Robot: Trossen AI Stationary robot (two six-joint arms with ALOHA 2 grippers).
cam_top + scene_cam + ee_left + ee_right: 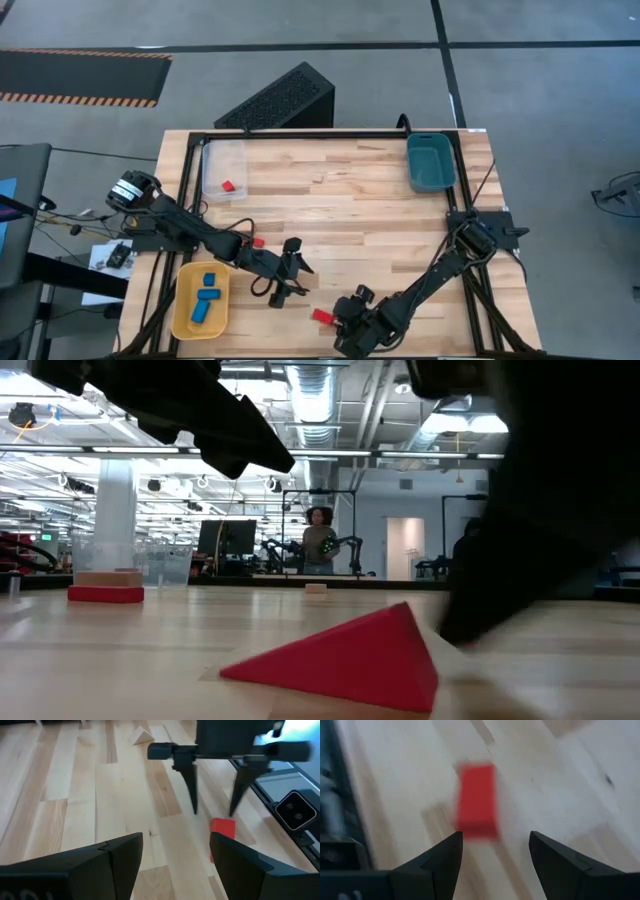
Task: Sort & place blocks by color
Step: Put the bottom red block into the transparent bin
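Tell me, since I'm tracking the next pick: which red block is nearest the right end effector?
The red wedge beside the right end effector; the others lie farther off.

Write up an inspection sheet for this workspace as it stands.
Surface: pale plank table, dark frame.
Job's things: red wedge block on the near edge; blue blocks in the yellow tray; red block in the clear tray; another red block beside the left arm.
Clutter: empty teal tray.
Grippers: left gripper open, mid-table; right gripper open, beside the wedge.
Cables: loose wires left of the table.
Surroundings: black case behind the table; a person far off.
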